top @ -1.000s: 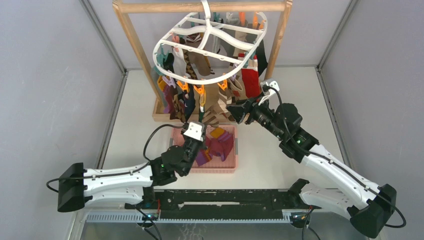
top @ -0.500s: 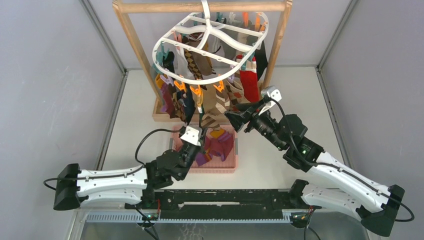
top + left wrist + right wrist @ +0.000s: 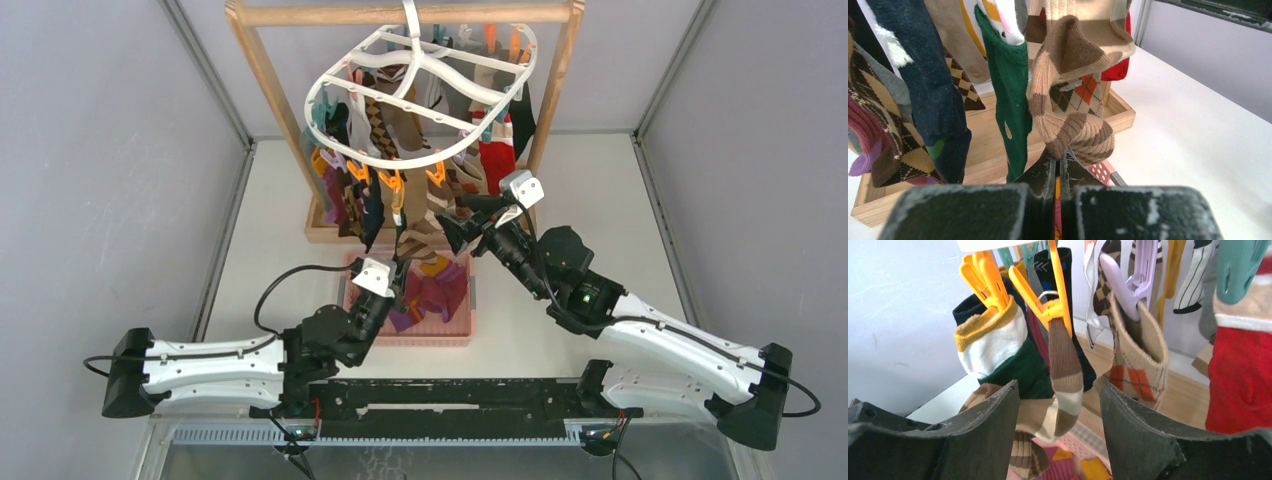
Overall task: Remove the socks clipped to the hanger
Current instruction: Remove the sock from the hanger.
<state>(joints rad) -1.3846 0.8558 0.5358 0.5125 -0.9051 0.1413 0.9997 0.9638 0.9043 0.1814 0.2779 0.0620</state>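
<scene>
The white oval hanger (image 3: 345, 78) hangs from the wooden frame with several socks (image 3: 360, 195) clipped under it. A brown-and-cream striped sock (image 3: 1075, 132) dangles from an orange clip (image 3: 1050, 305). My left gripper (image 3: 1058, 156) is shut on that sock's lower end, just over the pink basket, and shows in the top view too (image 3: 398, 270). My right gripper (image 3: 1058, 387) is open, its jaws on either side of the striped sock (image 3: 1064, 360) just below the orange clip; from above it (image 3: 447, 224) sits at the hanger's near side.
The wooden frame stand (image 3: 262, 70) and its base tray (image 3: 993, 165) stand behind the socks. A pink basket (image 3: 466, 325) holding dropped socks lies in front. A red sock (image 3: 1238, 380) and an argyle sock (image 3: 1135, 370) hang right of the right gripper.
My right gripper has moved left and in under the clips, opening a little wider. The left arm has drawn back slightly with the striped sock. The hanger has swung a bit.
</scene>
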